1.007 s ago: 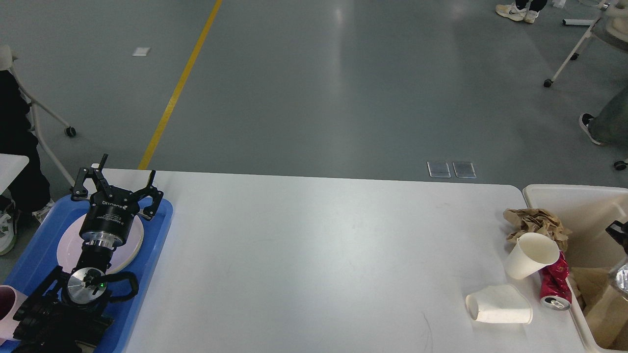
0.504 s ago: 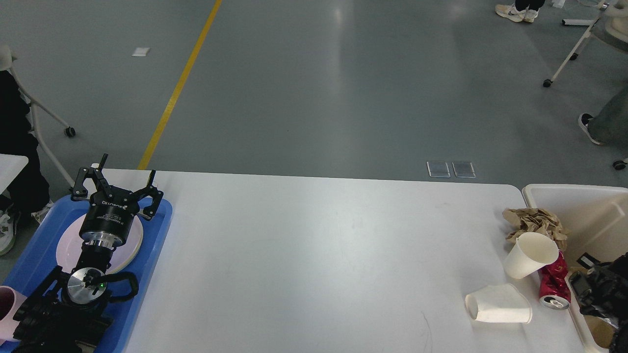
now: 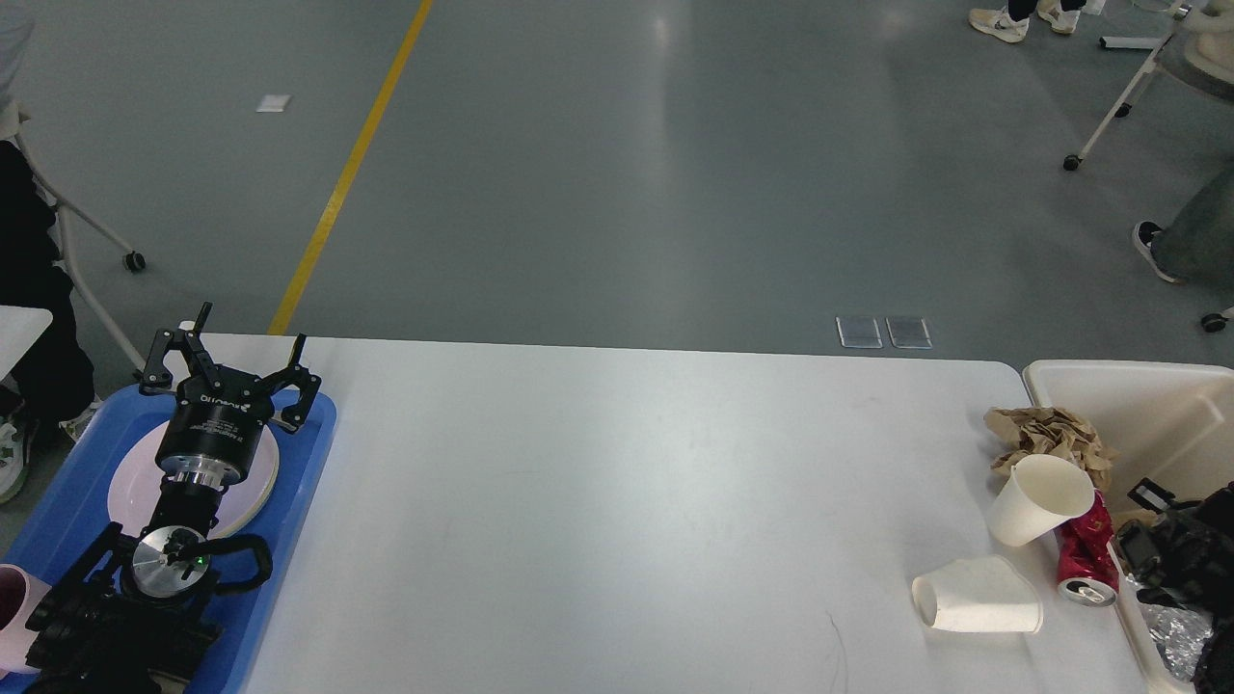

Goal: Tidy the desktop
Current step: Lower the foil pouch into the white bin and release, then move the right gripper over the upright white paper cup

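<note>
The left hand [image 3: 229, 359] hangs over the far end of a blue tray [image 3: 310, 453], its two fingers [image 3: 301, 386] spread wide with nothing between them. Under the wrist lies a pale round plate [image 3: 253, 482] inside the tray, and a pink cup [image 3: 17, 617] shows at the tray's near left corner, cut by the picture's edge. The tray sits on the left end of the tabletop [image 3: 617, 501], which is white, wide, with rounded far corners; most of its middle is bare.

The right hand [image 3: 1157, 540] shows only as a dark mass low at the right edge, over the cream bin [image 3: 1138, 405] that stands against the tabletop's right end; its fingers cannot be told apart, so whether it is spread or pressed together I cannot tell. Something crinkled and silvery [image 3: 1181, 646] lies just below it in the bin.

Near the tabletop's right end there is a cluster of litter. A wad of crumpled brown paper [image 3: 1046, 434] lies farthest back. Just in front of it, a white paper cup [image 3: 1039, 499] leans tilted, touching a crushed red can [image 3: 1085, 564] on its right. A second white paper cup [image 3: 979, 605] lies on its side nearer the front, mouth facing right, just beside the can.

Beyond the tabletop, the grey floor [image 3: 617, 173] carries a yellow line [image 3: 347, 173].
</note>
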